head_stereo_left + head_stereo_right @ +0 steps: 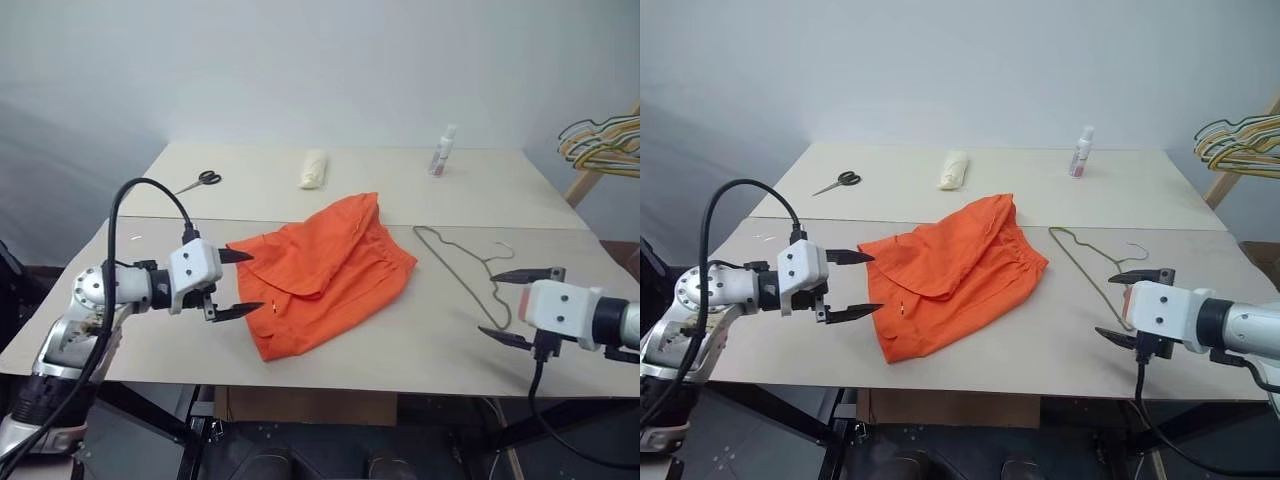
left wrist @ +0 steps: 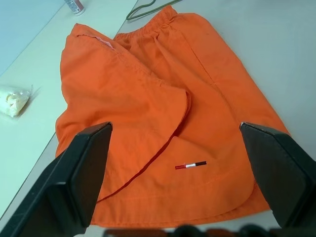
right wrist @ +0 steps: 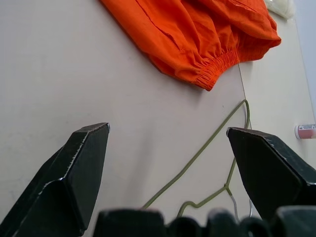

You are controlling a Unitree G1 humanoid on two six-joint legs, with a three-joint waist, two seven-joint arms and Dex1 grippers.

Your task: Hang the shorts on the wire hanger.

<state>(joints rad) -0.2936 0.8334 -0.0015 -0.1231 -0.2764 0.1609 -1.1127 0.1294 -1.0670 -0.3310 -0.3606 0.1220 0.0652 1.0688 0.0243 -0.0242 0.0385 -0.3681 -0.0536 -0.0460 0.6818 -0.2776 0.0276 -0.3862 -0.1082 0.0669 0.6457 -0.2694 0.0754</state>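
Shorts (image 1: pixel 325 270) lie on table (image 1: pixel 420 330) beside wire hanger (image 1: pixel 465 265)

Bare table (image 1: pixel 330 370) between shorts (image 1: pixel 325 270) and wire hanger (image 1: pixel 462 266).

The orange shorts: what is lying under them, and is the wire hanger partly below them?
The shorts lie flat on the table. The wire hanger lies beside the waistband, apart from it. Whatever the fabric covers cannot be seen.
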